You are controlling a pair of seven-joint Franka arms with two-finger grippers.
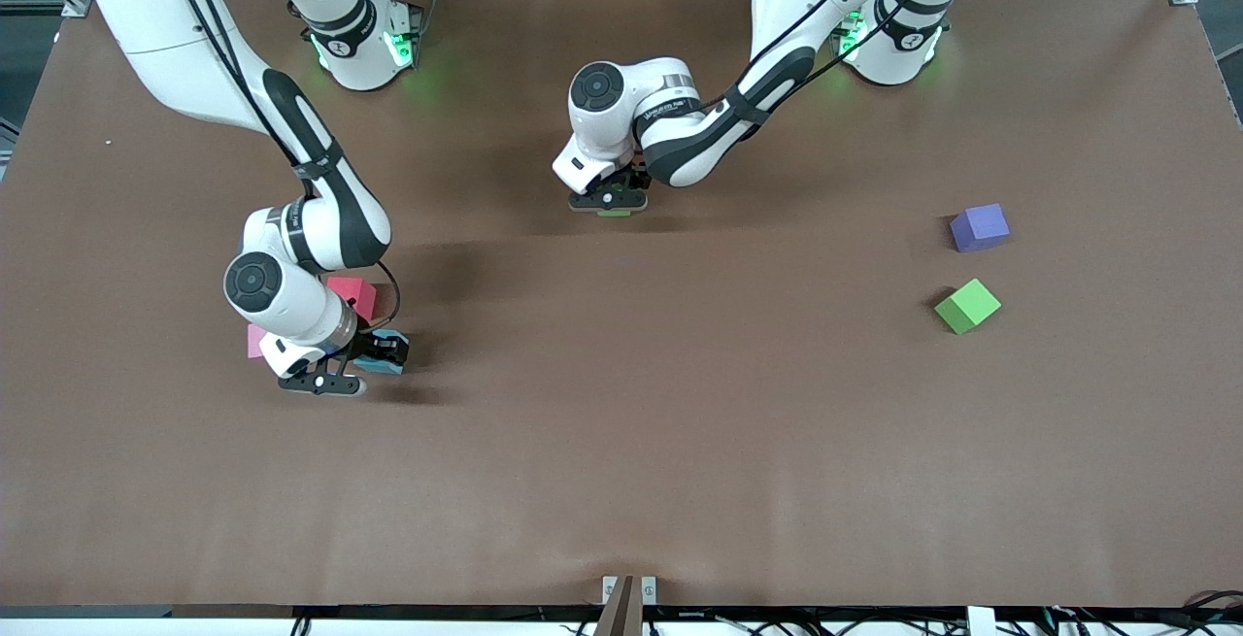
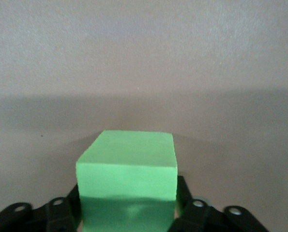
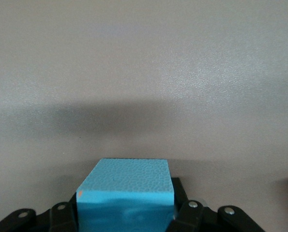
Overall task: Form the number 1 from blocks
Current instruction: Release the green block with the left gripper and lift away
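Observation:
My left gripper [image 1: 613, 203] is low over the middle of the table, opening around a bright green block [image 2: 127, 169]; in the front view only a sliver of that block [image 1: 614, 214] shows under the hand. At the right arm's end, my right gripper [image 1: 377, 356] is part open around a sky blue block [image 3: 125, 186], seen from the front as a blue edge [image 1: 373, 365]. A red block [image 1: 353, 294] and a light pink block [image 1: 254, 340] lie beside that arm, the pink one mostly hidden. A purple block [image 1: 979, 227] and a second green block [image 1: 967, 306] lie on the left arm's side of the table. No orange block shows.
The brown table [image 1: 680, 442] spreads wide between the two groups of blocks. A small bracket [image 1: 628, 592] sits at the table's front edge.

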